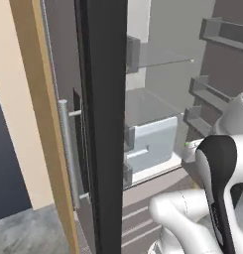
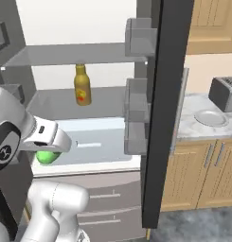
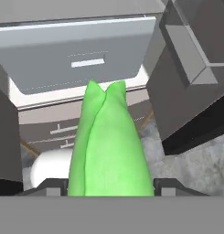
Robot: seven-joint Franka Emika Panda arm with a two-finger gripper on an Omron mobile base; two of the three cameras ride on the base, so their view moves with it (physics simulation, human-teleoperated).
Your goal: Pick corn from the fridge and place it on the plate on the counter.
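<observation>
The bright green corn runs up the middle of the hand view, gripped at its lower end, tip toward the fridge drawer. My gripper is shut on it, with a dark fingertip on either side. In the right base view the corn hangs under my hand, in front of the open fridge at drawer height. A sliver of the corn peeks out beside my arm in the left base view. The grey-white plate lies on the marbled counter, right of the fridge door.
The dark fridge door stands open between my hand and the counter, its bins facing inward. An amber bottle stands on the middle shelf. A toaster sits behind the plate. Wooden cabinets run under the counter.
</observation>
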